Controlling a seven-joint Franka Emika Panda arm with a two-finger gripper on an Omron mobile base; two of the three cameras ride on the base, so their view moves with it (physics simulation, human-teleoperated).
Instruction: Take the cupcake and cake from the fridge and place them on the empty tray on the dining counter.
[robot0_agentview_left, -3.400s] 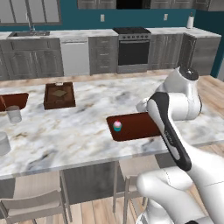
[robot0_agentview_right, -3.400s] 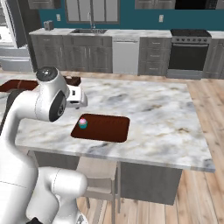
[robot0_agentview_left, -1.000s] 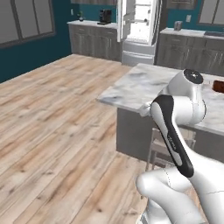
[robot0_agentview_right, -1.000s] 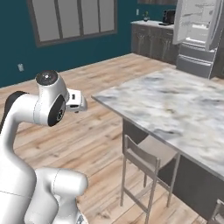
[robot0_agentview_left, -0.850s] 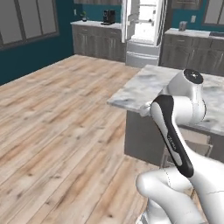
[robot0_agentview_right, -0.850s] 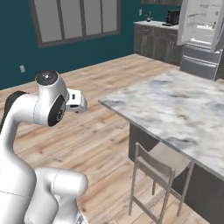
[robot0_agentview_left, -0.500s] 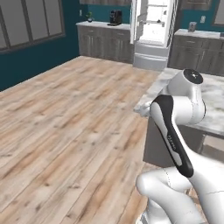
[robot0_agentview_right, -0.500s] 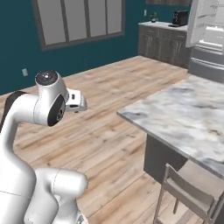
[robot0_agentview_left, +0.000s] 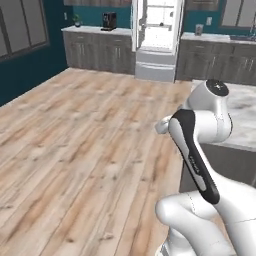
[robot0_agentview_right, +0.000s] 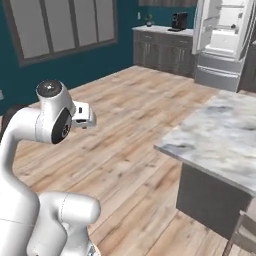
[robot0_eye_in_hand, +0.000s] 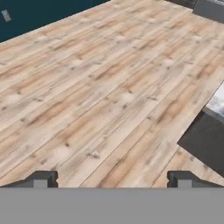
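The base is swinging away from the tray side of the marble bench (robot0_agentview_right: 220, 137) toward the open fridge (robot0_agentview_left: 157, 37), now across the wood floor, with the gripper (robot0_eye_in_hand: 111, 178) carrying nothing, jaws apart, suggesting it is returning for the cake.

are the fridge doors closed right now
No, the fridge stands across the wood floor with its upper doors swung open, showing the white interior.

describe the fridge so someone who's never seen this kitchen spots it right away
Look across the wooden floor to the far wall of dark grey cabinets. The fridge stands between them, upper doors swung open on a bright white interior, grey drawers below; nothing else there is as tall or lit inside.
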